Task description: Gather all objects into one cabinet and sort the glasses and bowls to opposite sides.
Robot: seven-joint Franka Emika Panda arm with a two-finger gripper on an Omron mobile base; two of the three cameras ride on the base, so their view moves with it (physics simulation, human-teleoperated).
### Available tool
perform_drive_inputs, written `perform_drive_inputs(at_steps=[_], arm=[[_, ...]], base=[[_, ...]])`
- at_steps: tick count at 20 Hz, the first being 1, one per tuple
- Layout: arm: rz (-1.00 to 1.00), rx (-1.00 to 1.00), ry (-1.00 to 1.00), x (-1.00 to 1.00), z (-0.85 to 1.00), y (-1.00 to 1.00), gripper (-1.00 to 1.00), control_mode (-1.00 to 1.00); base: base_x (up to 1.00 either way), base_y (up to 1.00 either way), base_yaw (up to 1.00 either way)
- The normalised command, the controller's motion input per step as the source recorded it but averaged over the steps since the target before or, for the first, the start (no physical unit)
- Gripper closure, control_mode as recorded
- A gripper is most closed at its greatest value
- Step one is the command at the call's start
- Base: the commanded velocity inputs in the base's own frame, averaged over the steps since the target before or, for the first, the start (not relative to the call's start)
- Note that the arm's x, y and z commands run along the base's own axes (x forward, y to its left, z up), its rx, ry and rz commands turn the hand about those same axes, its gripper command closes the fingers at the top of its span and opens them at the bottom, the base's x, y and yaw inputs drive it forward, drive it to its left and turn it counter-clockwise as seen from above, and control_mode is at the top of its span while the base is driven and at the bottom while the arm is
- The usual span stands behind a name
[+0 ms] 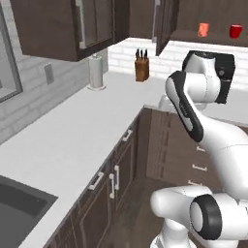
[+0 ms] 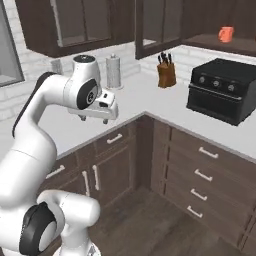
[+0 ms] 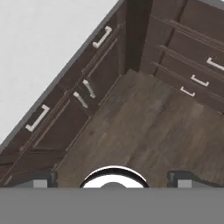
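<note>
Cups sit high up in the open dark brown wall cabinet (image 1: 203, 19) at the far right. The orange tumbler (image 1: 203, 29) and the red cup (image 1: 236, 31) stand upright on its shelf, side by side but apart, with the orange one on the left. In the right base view an orange cup with a handle (image 2: 226, 34) stands on the same kind of shelf; its handle sticks out to the left. I cannot tell if it is the mug or the tumbler. The cabinet door (image 1: 162, 26) hangs open, and its top is cut off by the edge of the picture.

The gripper (image 3: 113, 179) points down at the wooden floor (image 3: 144, 131) in front of the low drawers (image 3: 192, 65). Its fingers (image 3: 41, 180) stand wide apart and hold nothing. Only the tips show, and they are partly cut off at the bottom.

A white counter (image 1: 63, 140) bends round the corner. On it, at the far side, stand a paper towel roll (image 1: 96, 71) and a knife block (image 1: 142, 67). A black oven box (image 2: 224, 89) sits on the counter to the right, under the open cabinet. A dark sink (image 1: 19, 208) is at the near left, cut off by the edge. The big white arm (image 1: 203, 121) hides part of the counter and the black oven box in the left base view.
</note>
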Motion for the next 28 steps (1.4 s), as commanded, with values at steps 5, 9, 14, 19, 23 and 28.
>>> perform_drive_inputs(at_steps=[5, 9, 14, 19, 23, 28], arm=[[0.0, 0.0, 0.0, 0.0, 0.0, 0.0, -1.0, 1.0], [0.0, 0.0, 0.0, 0.0, 0.0, 0.0, -1.0, 1.0], [0.0, 0.0, 0.0, 0.0, 0.0, 0.0, -1.0, 1.0], [0.0, 0.0, 0.0, 0.0, 0.0, 0.0, -1.0, 1.0], [0.0, 0.0, 0.0, 0.0, 0.0, 0.0, -1.0, 1.0], [0.0, 0.0, 0.0, 0.0, 0.0, 0.0, -1.0, 1.0]], base=[[-0.56, -0.26, 1.0], [-0.48, -0.16, 1.0], [-0.52, 0.0, 1.0], [-0.23, 0.0, 0.97], [0.0, 0.02, 0.85], [0.26, 0.24, 0.65]])
